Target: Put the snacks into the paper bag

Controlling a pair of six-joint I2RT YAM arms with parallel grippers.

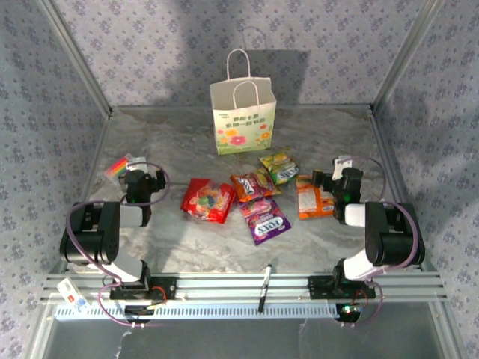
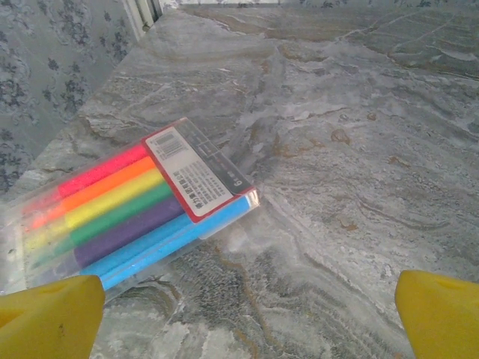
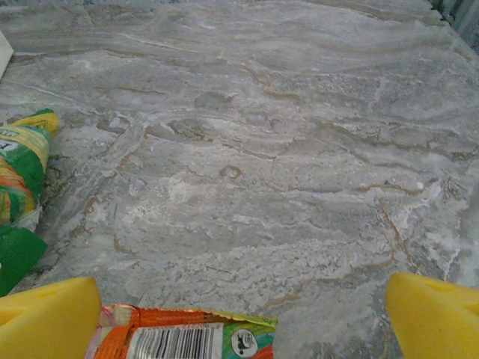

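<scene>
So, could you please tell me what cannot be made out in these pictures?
Paper bag, top view: its inside is hidden by its own front wall; the green print is too small to read.
Orange packet, right wrist view: cut off by the bottom edge.
Yellow-green packet, right wrist view: cut off by the left edge.
Marker pack, left wrist view: label text is too small.

My marbled desk point(image 1: 187, 239) carried the paper bag point(image 1: 243, 120) upright at its far middle. Nearer me lay the red packet point(image 1: 208, 200), orange-pink packet point(image 1: 251, 185), yellow-green packet point(image 1: 279, 167), purple packet point(image 1: 266, 221) and orange packet point(image 1: 313, 198). A marker pack point(image 2: 127, 209) lay far left, and a black pen point(image 1: 265, 288) lay at the near edge.
</scene>
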